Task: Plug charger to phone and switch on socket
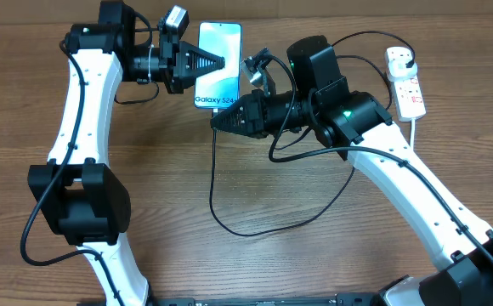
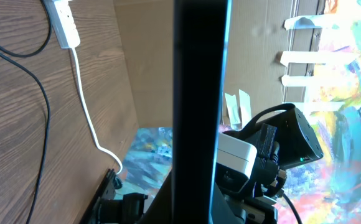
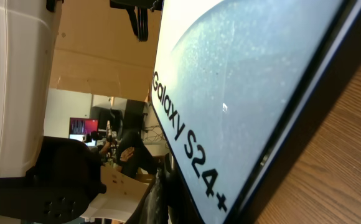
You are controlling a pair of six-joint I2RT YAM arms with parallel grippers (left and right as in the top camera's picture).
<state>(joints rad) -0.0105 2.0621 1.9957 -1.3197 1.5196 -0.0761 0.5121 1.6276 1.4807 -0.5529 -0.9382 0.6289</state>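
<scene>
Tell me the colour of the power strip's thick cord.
The thick power-strip cord is white, clearest in the left wrist view.

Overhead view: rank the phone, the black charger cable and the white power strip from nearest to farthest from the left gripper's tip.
1. Phone: the left gripper has its tip over the phone's face.
2. Charger cable: it starts just below the phone and loops toward the near side of the table.
3. Power strip: far right, near the table's back edge.
</scene>
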